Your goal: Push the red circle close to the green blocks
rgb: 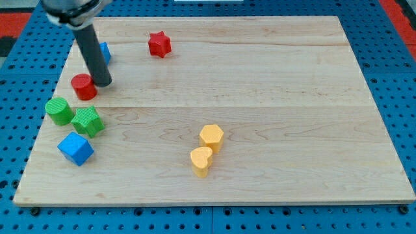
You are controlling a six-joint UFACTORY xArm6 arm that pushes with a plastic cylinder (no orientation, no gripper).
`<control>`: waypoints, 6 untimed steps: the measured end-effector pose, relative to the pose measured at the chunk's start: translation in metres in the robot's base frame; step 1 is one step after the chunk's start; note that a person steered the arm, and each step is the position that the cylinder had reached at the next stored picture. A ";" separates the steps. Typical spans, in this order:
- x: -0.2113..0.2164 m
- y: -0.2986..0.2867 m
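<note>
The red circle (82, 86) lies at the view's left on the wooden board. My tip (103, 84) touches its right side or stands right beside it. Just below the red circle are the two green blocks: a green circle (59, 110) and a green star (88, 121), side by side. A small gap separates the red circle from the green blocks.
A blue block (104, 52) sits partly hidden behind my rod at the top left. A red star (158, 44) lies near the top. A blue cube (75, 149) sits below the green star. A yellow hexagon (211, 137) and a yellow heart (201, 160) lie at lower centre.
</note>
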State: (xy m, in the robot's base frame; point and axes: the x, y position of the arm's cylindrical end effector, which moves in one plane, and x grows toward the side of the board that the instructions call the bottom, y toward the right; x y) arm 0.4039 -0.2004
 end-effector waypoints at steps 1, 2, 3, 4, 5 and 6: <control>-0.016 -0.001; -0.035 -0.002; -0.029 -0.063; 0.013 -0.059; -0.040 -0.073; -0.069 -0.104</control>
